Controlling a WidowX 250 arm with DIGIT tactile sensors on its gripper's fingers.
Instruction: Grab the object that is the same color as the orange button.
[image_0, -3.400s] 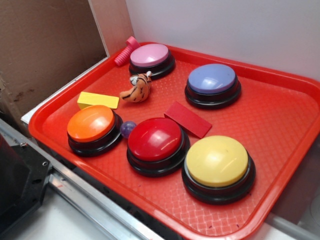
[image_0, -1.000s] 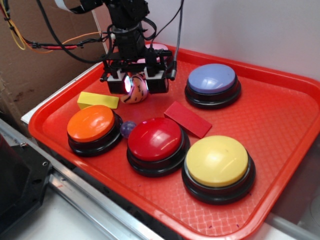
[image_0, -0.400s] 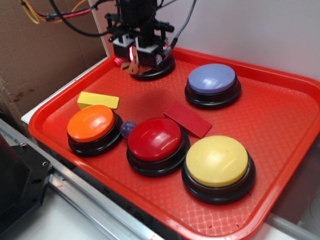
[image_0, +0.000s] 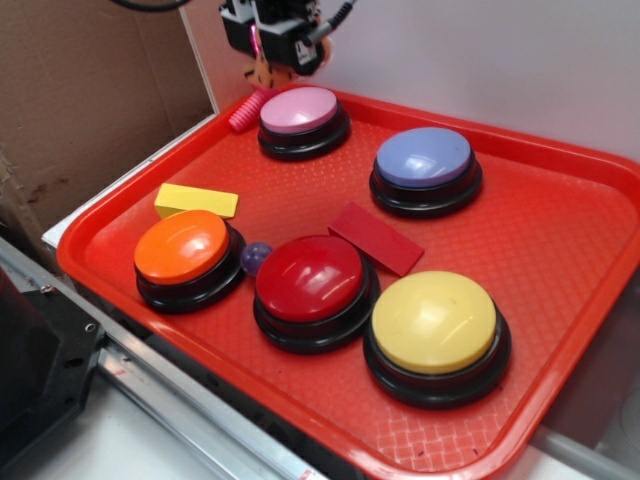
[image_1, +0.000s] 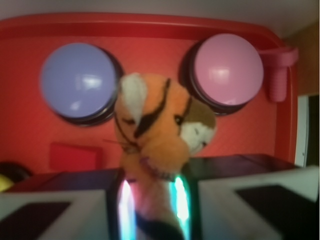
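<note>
- We see the gripper (image_0: 262, 62) high up at the top of the outside view, above the back left corner of the red tray (image_0: 560, 290).
- Its two fingers are squeezed tight on the little orange tiger (image_1: 157, 145), so the tiger hangs in the air and touches nothing else.
- In the wrist view the tiger's head sticks out past the fingers (image_1: 127, 210), and we can see its dark stripes and white nose.
- From outside, only a tiny orange bit of the tiger (image_0: 260, 72) peeks out under the gripper.
- The orange button (image_0: 185, 255) sits at the front left of the tray, well apart from the gripper.
- A yellow block (image_0: 196, 201) lies just behind the orange button, and a small purple ball (image_0: 256, 257) sits between it and the red button (image_0: 312, 286).
- The pink button (image_0: 302, 118) is just below the gripper, with a pink screw toy (image_0: 245, 110) beside it on the rim.
- The purple button (image_0: 425, 166), the yellow button (image_0: 436, 332) and a flat red block (image_0: 376, 238) are on the tray too.
</note>
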